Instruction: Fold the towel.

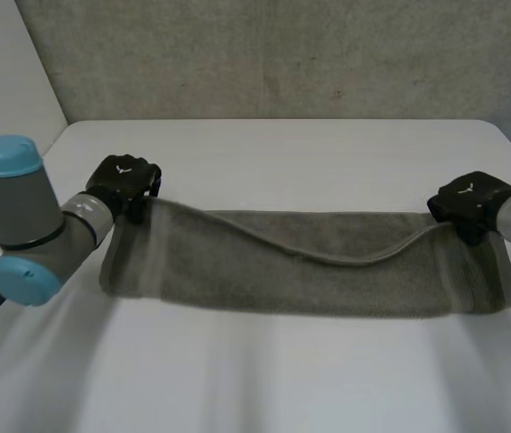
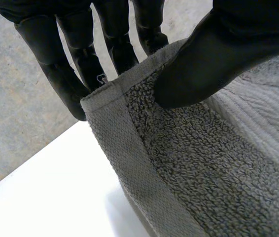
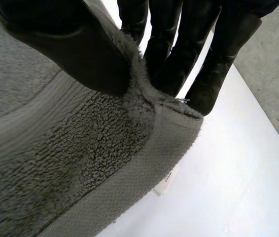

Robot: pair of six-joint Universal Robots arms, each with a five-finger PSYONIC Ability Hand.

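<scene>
A grey towel [image 1: 310,266] stretches in a long band across the white table [image 1: 310,153], its upper layer sagging in the middle. My left hand [image 1: 123,183] holds the towel's far left corner, lifted off the table. In the left wrist view the thumb [image 2: 213,59] presses the towel's hemmed corner [image 2: 129,113] against straight fingers [image 2: 60,64] behind it. My right hand [image 1: 468,206] holds the far right corner. Its thumb [image 3: 75,49] pinches the towel edge [image 3: 149,128] against the fingers [image 3: 189,54].
A grey concrete wall [image 1: 283,54] rises behind the table's far edge. A white panel [image 1: 3,72] stands at the back left. Bare white tabletop lies in front of and behind the towel.
</scene>
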